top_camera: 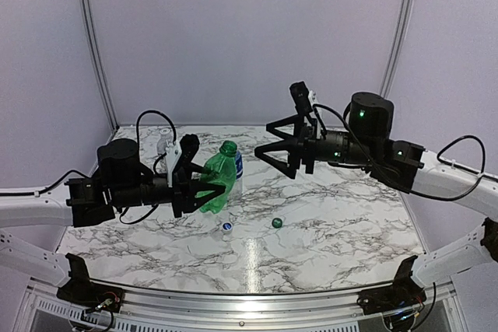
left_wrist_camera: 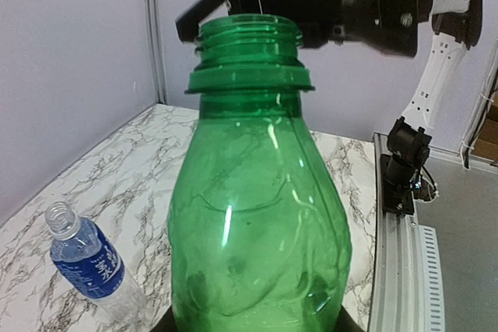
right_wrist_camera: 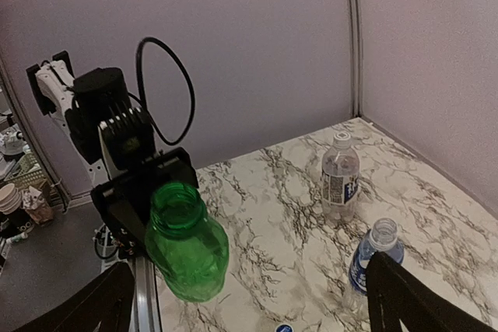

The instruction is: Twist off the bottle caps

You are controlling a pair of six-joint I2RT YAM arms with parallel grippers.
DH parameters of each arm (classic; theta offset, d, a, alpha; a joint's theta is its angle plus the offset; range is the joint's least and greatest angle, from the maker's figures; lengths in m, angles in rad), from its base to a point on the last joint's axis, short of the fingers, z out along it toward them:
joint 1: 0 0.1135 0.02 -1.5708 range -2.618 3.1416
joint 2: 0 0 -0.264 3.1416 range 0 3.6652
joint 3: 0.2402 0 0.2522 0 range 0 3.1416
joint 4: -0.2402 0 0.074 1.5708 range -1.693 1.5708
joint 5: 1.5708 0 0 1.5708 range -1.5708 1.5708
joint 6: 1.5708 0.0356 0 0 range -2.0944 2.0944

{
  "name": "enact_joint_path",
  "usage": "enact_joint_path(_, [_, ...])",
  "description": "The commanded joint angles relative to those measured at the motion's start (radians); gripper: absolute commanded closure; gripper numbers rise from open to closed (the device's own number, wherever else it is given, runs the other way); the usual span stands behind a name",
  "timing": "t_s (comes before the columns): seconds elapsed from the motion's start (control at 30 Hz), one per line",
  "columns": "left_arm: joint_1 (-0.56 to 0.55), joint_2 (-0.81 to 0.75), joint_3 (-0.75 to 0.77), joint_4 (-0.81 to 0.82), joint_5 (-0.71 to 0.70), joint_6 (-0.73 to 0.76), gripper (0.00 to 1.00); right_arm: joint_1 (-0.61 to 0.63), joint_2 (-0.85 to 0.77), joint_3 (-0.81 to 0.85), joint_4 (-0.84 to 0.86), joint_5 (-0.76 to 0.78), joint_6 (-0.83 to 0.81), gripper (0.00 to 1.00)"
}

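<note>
Left gripper (top_camera: 204,180) pinching uncapped green bottle (top_camera: 224,165) | right gripper (top_camera: 261,139) spread, empty | next, likely: white-label bottle (right_wrist_camera: 340,176), whitish cap (right_wrist_camera: 340,138) looks on

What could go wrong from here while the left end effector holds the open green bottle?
1. The left end effector holds the uncapped green bottle tilted. Set down carelessly, it may topple into the blue-label bottle just behind it.
2. The blue cap and green cap lie loose on the table, where a low arm sweep could knock them away.
3. The capped white-label bottle stands behind the left arm, so reaching it looks awkward.
</note>
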Motion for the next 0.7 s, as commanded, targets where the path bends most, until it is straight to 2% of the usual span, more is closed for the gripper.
enact_joint_path(0.0, [0.003,0.035,0.028,0.004,0.107,0.014,0.83,0.024,0.042,0.106,-0.047,-0.128,0.018,0.03])
enact_joint_path(0.13, [-0.001,0.053,0.043,0.004,0.12,0.013,0.83,0.045,0.096,0.172,-0.066,-0.149,0.008,0.04])
enact_joint_path(0.37, [-0.006,0.067,0.051,0.004,0.126,0.014,0.83,0.074,0.167,0.222,-0.123,-0.149,-0.011,0.14])
enact_joint_path(0.67, [-0.006,0.07,0.048,0.004,0.12,0.014,0.83,0.085,0.218,0.256,-0.137,-0.185,-0.018,0.41])
